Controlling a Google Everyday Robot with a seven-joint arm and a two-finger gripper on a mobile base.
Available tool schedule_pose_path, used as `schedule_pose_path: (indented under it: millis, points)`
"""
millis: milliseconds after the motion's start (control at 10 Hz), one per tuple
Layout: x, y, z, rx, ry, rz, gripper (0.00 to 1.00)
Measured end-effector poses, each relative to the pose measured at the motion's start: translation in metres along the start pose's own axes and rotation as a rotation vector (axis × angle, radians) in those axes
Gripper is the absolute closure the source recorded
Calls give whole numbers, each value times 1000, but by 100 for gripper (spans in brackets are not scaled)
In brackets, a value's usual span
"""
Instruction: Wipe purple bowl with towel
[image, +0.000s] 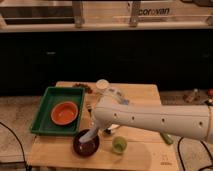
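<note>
The purple bowl (85, 144) is dark and sits at the front left of the wooden table (145, 155). My white arm reaches in from the right and bends down to it. My gripper (91, 134) is at the bowl's right rim, just above its inside. It holds a pale towel (88, 137) that hangs down into the bowl. The arm's bulk hides the table behind the gripper.
A green tray (46, 111) with an orange bowl (65, 113) lies left of the arm. A small green cup (119, 145) stands right of the purple bowl. A white cup (102, 85) stands at the back. A green vegetable (166, 138) lies at the right.
</note>
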Motion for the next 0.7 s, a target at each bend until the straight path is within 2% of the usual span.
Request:
schedule_pose_path:
  millis: [200,700]
  points:
    - [-11,1,16,-7,-14,16,100]
    - [-7,19,34,-28,-30,76,100]
